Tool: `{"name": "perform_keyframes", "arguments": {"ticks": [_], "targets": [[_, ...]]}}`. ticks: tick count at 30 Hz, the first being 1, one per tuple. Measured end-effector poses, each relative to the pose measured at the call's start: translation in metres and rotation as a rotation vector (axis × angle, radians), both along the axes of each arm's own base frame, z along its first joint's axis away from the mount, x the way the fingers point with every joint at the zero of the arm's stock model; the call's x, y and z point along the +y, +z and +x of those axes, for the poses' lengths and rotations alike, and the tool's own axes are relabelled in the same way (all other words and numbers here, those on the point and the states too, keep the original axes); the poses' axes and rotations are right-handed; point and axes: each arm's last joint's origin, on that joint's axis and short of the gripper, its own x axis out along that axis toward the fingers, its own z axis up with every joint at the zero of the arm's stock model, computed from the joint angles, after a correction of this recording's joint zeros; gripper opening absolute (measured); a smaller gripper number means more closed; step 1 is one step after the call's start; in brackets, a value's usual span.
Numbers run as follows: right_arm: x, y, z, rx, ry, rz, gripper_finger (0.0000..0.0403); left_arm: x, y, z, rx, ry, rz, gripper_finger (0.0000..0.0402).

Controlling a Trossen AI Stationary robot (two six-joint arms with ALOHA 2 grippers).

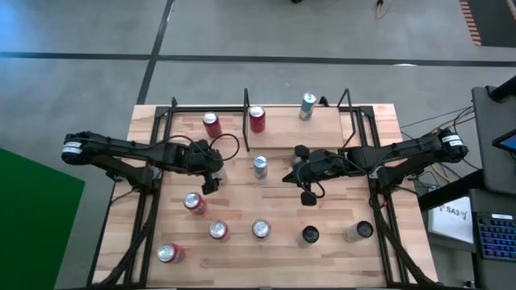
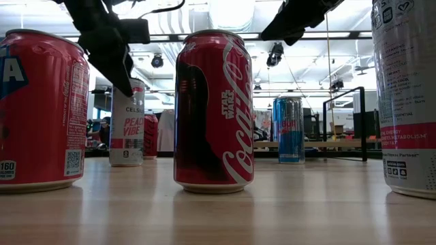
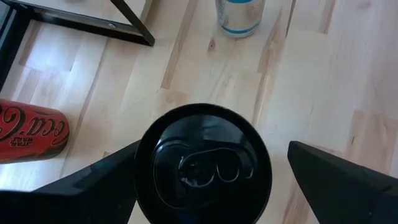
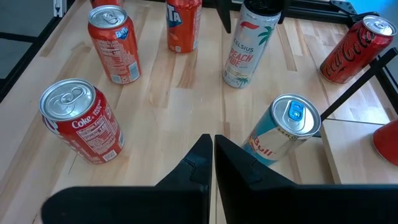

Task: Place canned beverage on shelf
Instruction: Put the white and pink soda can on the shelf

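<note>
1. The black-topped can (image 3: 202,168) fills the left wrist view, upright on the desk (image 1: 379,201), its tab unopened. It is white-sided and printed "Celsius Peach Vibe" (image 4: 249,50).
2. The left hand (image 3: 212,149) is around this can with its fingers (image 3: 336,180) spread wide. Bare wood shows between the can and one finger, so nothing is clamped.
3. The shelf (image 1: 282,129) lies along the far edge of the desk. It carries one red can (image 1: 211,123) (image 1: 256,118) and a tall blue-and-silver can (image 1: 308,105), both upright.
4. The black-topped can stands on the desk nearer the front and to the left of the shelf, not on it.
5. A small blue-and-silver can (image 1: 260,166) stands on the desk between the two hands, just beside the shelf's front rail.
6. Six more cans occupy the near half of the desk, among them a red corner can (image 1: 169,254) close to the front-left edge and a grey can (image 1: 358,231) near the right side.
7. A strip of bare wood runs between these cans and the hands.
8. The left arm reaches in from the desk's left side, its wrist tilted down over the can.
9. The right hand (image 1: 290,176) hangs above the desk's middle, its fingers (image 4: 202,158) pressed together and holding nothing. Its arm reaches in from the right side.
</note>
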Motion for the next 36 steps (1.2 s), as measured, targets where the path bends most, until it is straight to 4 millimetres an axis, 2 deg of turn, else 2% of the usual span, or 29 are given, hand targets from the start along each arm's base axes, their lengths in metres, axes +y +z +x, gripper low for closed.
{"name": "perform_keyframes", "arguments": {"ticks": [7, 19, 36], "targets": [[0.000, 0.000, 0.000, 0.002, 0.000, 0.000, 0.0009, 0.000, -0.005, 0.003, 0.021, -0.005, -0.012, 0.0337], [0.000, 0.000, 0.000, 0.002, -0.005, 0.008, 0.0009, -0.001, -0.018, 0.014, 0.077, -0.016, -0.013, 0.0250], [0.000, -0.001, 0.000, 0.002, -0.004, 0.006, 0.0009, -0.001, -0.009, 0.009, 0.049, -0.047, -0.003, 0.0250]]}}
